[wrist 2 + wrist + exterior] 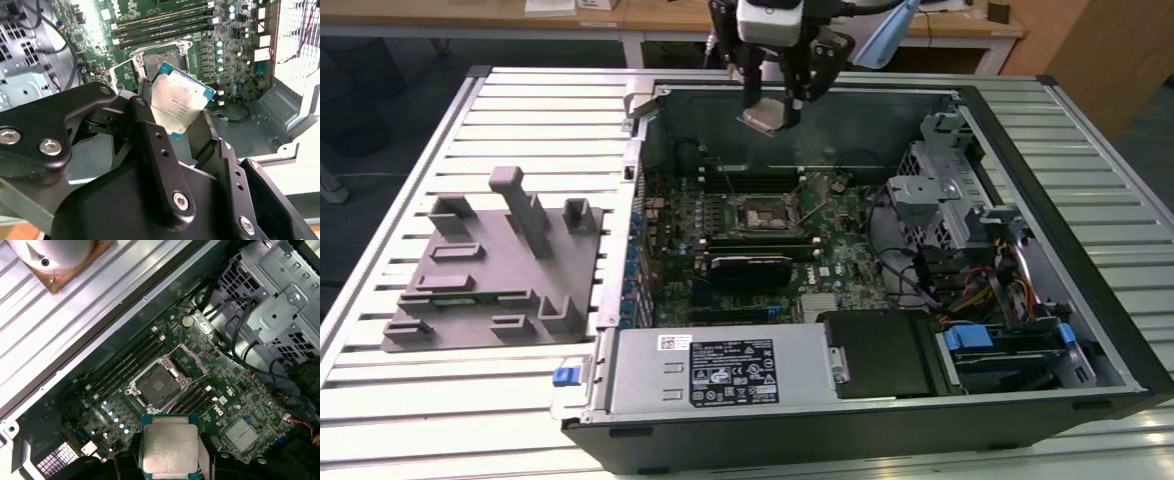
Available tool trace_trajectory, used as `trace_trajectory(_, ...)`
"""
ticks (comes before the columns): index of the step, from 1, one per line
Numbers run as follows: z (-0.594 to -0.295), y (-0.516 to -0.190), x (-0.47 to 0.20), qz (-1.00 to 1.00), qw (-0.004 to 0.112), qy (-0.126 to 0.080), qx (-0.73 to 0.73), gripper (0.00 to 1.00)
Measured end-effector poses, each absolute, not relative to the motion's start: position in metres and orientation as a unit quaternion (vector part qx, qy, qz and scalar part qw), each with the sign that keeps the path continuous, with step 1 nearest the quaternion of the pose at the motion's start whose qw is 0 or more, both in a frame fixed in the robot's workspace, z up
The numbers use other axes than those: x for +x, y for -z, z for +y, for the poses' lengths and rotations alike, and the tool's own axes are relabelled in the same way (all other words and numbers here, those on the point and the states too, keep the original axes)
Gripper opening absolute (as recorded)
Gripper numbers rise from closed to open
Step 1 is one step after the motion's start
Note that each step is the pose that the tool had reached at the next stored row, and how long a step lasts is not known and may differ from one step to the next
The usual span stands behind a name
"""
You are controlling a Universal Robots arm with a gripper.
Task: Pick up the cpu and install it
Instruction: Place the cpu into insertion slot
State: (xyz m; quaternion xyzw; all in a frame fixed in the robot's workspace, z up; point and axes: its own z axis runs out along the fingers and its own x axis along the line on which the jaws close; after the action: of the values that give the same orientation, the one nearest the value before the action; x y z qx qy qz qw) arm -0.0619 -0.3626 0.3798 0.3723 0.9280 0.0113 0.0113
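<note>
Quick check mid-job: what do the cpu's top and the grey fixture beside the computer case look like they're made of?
The cpu: the top looks like brushed silvery metal, going by its dull sheen; the thin rim looks like green circuit board. The grey fixture: matte, uniform grey with blocky moulded shapes, so probably plastic, though the look leaves that open.

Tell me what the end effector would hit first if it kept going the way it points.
Shut on the cpu, the end effector points down into the open case. Straight on, it would likely meet the motherboard at or near the open socket; depth is unclear.
</note>
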Motion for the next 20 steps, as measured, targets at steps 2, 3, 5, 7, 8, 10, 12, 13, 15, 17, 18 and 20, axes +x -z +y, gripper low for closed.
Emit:
trace_trajectory(2, -0.3626, -0.3795, -0.0619, 0.922, 0.012, -0.011, 0.386, 0.53)
trace_trajectory(3, -0.3626, -0.3794, -0.0619, 0.919, 0.012, -0.011, 0.393, 0.53)
trace_trajectory(5, -0.3626, -0.3791, -0.0619, 0.913, 0.012, -0.010, 0.407, 0.53)
trace_trajectory(7, -0.3625, -0.3788, -0.0619, 0.907, 0.012, -0.010, 0.421, 0.53)
trace_trajectory(8, -0.3625, -0.3787, -0.0619, 0.904, 0.012, -0.010, 0.428, 0.53)
trace_trajectory(10, -0.3626, -0.3784, -0.0619, 0.897, 0.013, -0.009, 0.441, 0.53)
trace_trajectory(12, -0.3626, -0.3781, -0.0619, 0.890, 0.013, -0.009, 0.457, 0.53)
trace_trajectory(13, -0.3625, -0.3779, -0.0619, 0.886, 0.013, -0.009, 0.464, 0.53)
trace_trajectory(15, -0.3625, -0.3775, -0.0619, 0.877, 0.013, -0.009, 0.480, 0.53)
trace_trajectory(17, -0.3625, -0.3769, -0.0619, 0.868, 0.013, -0.008, 0.496, 0.53)
trace_trajectory(18, -0.3625, -0.3765, -0.0619, 0.864, 0.013, -0.008, 0.504, 0.53)
trace_trajectory(20, -0.3625, -0.3754, -0.0619, 0.854, 0.013, -0.008, 0.520, 0.53)
